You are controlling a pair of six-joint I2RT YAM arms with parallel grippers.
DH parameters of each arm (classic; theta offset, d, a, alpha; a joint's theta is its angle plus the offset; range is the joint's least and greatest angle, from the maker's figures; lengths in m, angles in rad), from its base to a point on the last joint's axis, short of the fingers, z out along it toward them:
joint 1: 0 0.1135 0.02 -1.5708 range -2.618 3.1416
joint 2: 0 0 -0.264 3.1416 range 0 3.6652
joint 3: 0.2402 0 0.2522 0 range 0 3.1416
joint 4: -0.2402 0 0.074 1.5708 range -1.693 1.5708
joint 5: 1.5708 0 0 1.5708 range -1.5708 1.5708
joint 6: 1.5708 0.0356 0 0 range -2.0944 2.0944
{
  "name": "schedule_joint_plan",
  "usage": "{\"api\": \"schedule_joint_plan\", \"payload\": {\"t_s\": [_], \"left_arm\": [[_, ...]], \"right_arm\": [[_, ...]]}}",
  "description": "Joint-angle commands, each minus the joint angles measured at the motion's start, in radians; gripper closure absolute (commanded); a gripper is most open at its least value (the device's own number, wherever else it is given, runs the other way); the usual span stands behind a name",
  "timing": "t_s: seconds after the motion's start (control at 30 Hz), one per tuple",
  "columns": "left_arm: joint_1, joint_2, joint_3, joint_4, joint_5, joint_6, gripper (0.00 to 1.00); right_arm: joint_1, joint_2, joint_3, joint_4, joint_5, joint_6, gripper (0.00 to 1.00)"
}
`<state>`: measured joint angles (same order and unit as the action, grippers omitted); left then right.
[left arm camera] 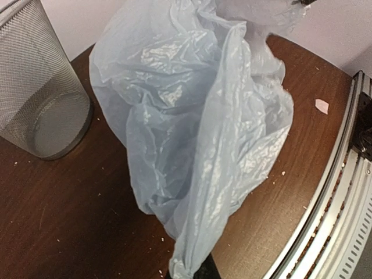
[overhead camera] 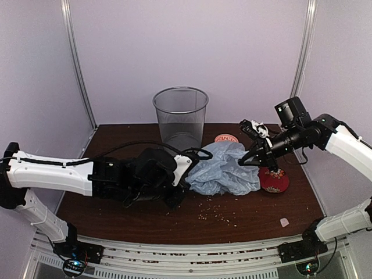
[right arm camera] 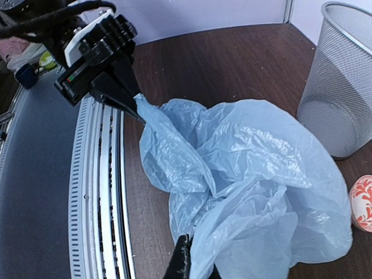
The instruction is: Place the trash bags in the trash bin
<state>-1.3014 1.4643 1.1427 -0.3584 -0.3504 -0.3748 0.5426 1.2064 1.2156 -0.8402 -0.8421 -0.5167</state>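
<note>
Crumbs (overhead camera: 218, 215) lie scattered on the dark brown bench (overhead camera: 116, 209) near its front edge. Behind them, at mid-bench, the trash bag (overhead camera: 224, 170) hangs crumpled between the two claws, off the bench: 1 thin, translucent, pale blue-grey sheet, glossy and heavily wrinkled. The left claw (overhead camera: 187, 176) is closed on a twisted corner at the bag's left side. The right claw (overhead camera: 251, 156) pinches its right edge, beside a flat red dish (overhead camera: 274, 180). A small red-patterned bowl (overhead camera: 226, 138) sits just behind the bag. Farthest back stands the trash bin (overhead camera: 181, 116), upright, grey wire mesh tapering toward its base.
</note>
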Motion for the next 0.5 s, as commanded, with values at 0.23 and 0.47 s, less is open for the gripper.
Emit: {"api": "schedule_joint_plan", "payload": {"t_s": [0.23, 0.47], "left_arm": [[0.151, -0.003, 0.295, -0.116, -0.111, 0.061, 0.35], [0.203, -0.241, -0.12, 0.23, -0.052, -0.106, 0.14]], "right_arm": [[-0.216, 0.03, 0.142, 0.463, -0.18, 0.552, 1.0], [-0.237, -0.006, -0.02, 0.779, -0.269, 0.835, 1.0]]}}
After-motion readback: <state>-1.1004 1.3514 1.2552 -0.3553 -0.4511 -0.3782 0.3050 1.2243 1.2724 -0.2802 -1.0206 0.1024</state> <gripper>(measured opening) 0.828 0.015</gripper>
